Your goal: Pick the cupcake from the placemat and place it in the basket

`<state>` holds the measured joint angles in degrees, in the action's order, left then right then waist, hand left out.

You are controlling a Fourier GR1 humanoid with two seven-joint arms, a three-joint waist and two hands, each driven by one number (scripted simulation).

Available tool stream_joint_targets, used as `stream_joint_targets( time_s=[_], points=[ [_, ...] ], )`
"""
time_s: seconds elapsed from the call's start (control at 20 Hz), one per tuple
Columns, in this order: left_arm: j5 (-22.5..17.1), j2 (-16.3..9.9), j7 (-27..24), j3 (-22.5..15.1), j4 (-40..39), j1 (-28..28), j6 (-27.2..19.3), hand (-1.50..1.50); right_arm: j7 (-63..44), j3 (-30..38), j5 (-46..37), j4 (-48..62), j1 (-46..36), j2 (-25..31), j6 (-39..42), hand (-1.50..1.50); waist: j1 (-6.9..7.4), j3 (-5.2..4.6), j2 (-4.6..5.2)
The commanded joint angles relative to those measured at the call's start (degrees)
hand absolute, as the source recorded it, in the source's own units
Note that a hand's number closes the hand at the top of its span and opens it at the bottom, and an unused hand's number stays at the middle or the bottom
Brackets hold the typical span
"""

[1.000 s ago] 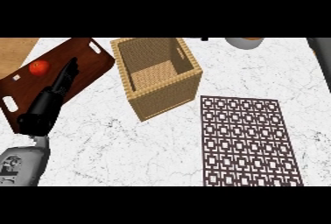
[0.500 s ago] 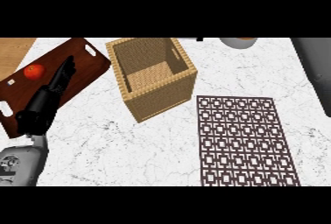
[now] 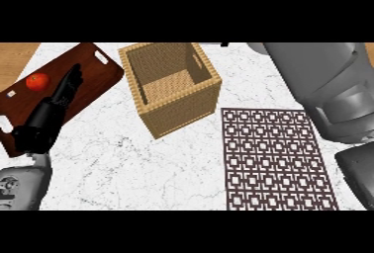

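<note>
One wicker basket [image 3: 171, 86] stands upright on the marble counter [image 3: 124, 158], its interior showing only the woven floor. One patterned placemat [image 3: 276, 158] lies to its right, near but apart; no cupcake shows on it or anywhere in view. One dark wooden board [image 3: 95, 66] lies at left, cut off by the edge, carrying one red tomato [image 3: 38, 81]. The left hand [image 3: 51, 111] rests over the board, fingers straight and together, holding nothing. One large grey forearm [image 3: 329, 84] fills the right; its hand is cut off, and the state of its fingers cannot be told.
</note>
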<state>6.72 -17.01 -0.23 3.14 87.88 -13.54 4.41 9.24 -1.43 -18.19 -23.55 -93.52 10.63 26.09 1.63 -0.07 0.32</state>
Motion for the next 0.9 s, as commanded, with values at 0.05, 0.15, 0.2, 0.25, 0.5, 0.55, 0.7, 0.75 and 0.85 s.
stream_joint_targets(
  time_s=[0.05,0.15,0.2,0.25,0.5,0.55,0.7,0.75,0.85],
  points=[
    [0.5,0.6,0.1,-0.1,2.6,1.7,-0.6,0.0,-2.6,-2.6,-2.5,1.2,1.2,-4.3,0.9,1.5,-0.25,0.02,-0.16],
    [-0.1,-0.3,-2.0,1.2,-0.4,1.2,0.4,0.0,-3.7,-4.5,-5.1,1.3,0.8,-4.6,-1.0,1.5,-0.4,-0.01,-0.03],
    [0.7,0.9,-0.7,-0.5,1.5,2.3,0.0,0.0,-3.0,-5.8,-6.7,1.5,0.1,-1.0,1.7,1.5,-0.28,0.01,-0.05],
    [-1.4,-0.7,-0.7,1.6,0.6,1.1,1.6,0.0,-4.3,-7.3,-8.4,0.7,-1.8,-2.2,0.8,1.5,-0.24,-0.01,-0.08],
    [0.1,0.2,3.0,0.3,2.0,-1.2,0.5,0.0,-0.8,-11.8,-14.7,1.7,0.6,-0.5,-2.5,1.5,-0.12,0.03,0.18],
    [1.8,1.1,-2.3,-0.1,-0.4,2.2,-0.6,0.0,-0.9,-12.6,-15.4,-0.2,1.0,-2.0,-3.5,1.5,-0.51,0.0,0.02],
    [1.1,0.7,-1.2,0.0,-1.4,-0.7,0.6,0.0,2.5,-14.1,-17.8,3.2,1.6,-3.4,-4.0,1.5,0.13,-0.02,0.46],
    [2.0,1.2,-1.3,-0.6,0.5,1.9,0.0,0.0,5.2,-13.4,-16.9,2.1,2.1,0.9,1.2,-1.5,-0.37,0.02,0.09],
    [0.0,0.5,2.6,0.3,4.6,1.5,1.2,0.0,1.8,-11.9,-15.3,3.4,1.1,-3.9,2.4,-1.5,-0.04,0.04,-0.09]
  ],
)
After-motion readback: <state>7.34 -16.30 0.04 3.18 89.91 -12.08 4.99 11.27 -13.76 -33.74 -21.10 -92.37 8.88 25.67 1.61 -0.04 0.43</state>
